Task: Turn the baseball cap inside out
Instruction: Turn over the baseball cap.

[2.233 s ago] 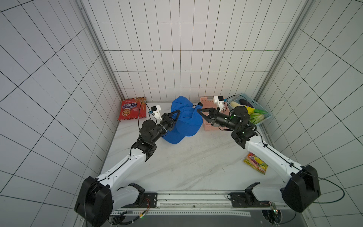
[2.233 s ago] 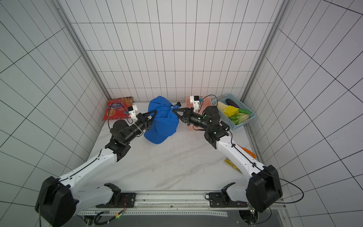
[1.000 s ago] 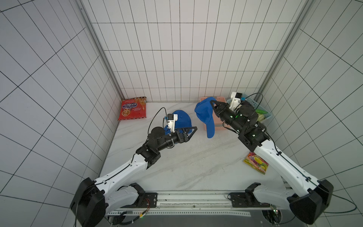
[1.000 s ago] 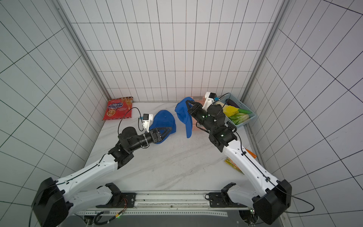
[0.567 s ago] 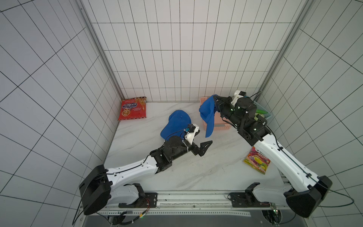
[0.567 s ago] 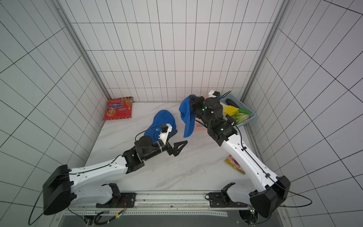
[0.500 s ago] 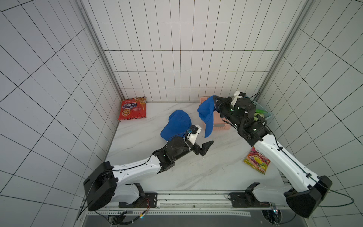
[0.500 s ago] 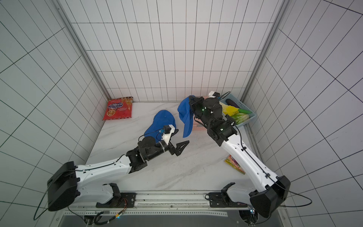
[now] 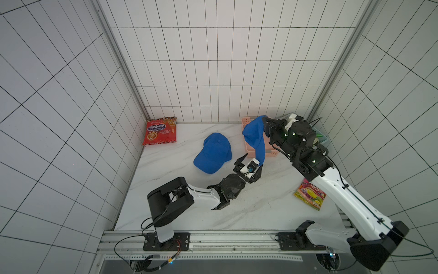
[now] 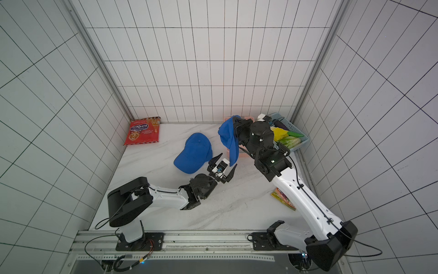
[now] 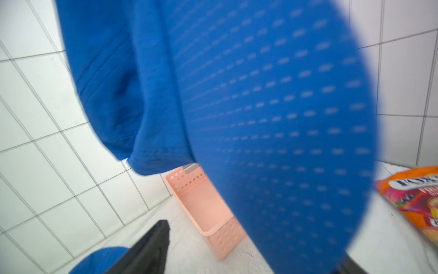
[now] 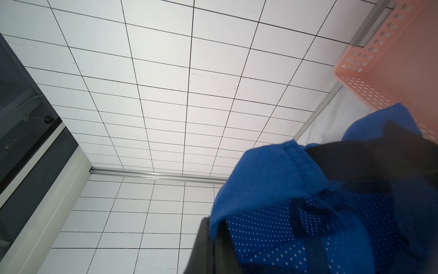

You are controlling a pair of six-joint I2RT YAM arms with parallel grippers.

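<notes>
Right gripper (image 9: 266, 128) raised, pinching baseball cap (image 9: 254, 136), left gripper (image 9: 253, 161) spread at hanging brim, arm stretched low

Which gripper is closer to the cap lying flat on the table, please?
Left. The left gripper hovers open just beside the flat cap; the right gripper is farther off, gripping a second cap near the pink basket.

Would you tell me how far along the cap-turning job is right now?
Done: the right gripper holds one blue fabric baseball cap clear of the white marble table, shut on its fabric. In hand: the open left gripper stands at its hanging brim without gripping. Left: the turning itself; a second blue cap lies on the table.
</notes>
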